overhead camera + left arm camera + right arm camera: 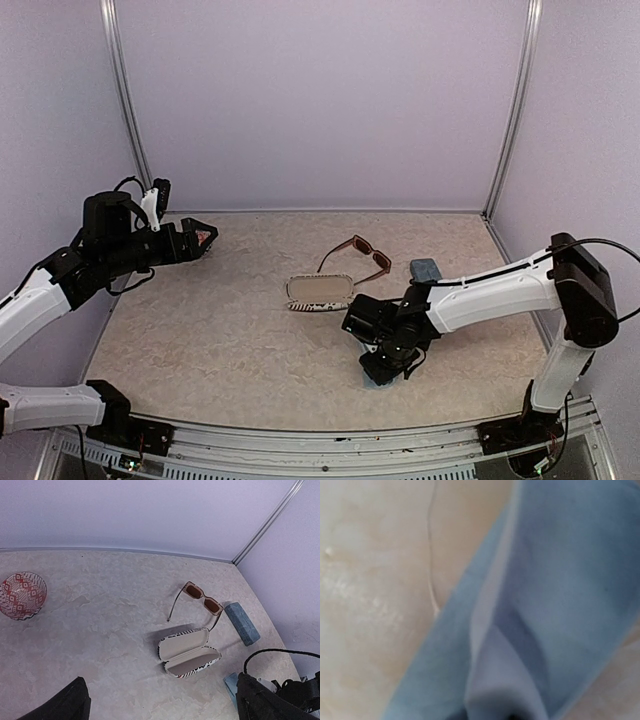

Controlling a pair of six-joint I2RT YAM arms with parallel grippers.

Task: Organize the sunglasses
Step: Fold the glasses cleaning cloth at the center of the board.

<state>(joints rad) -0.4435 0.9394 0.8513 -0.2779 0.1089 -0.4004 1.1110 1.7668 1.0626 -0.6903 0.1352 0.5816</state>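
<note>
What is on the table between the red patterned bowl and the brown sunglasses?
Nothing. In the left wrist view, only bare beige marbled tabletop lies between the red-and-white patterned bowl and the brown rectangular-framed sunglasses.

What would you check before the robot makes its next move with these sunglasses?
1. Brown sunglasses lying free on the table, arms unfolded: ok.
2. Striped case open and empty: ok.
3. Left gripper open, raised clear of the things: ok.
4. Right gripper holding the pale blue soft item: cannot tell, its camera is too close.
5. Blue-grey case open: not ok, it is shut.
6. Second pair of sunglasses found: not ok, none in view.
</note>
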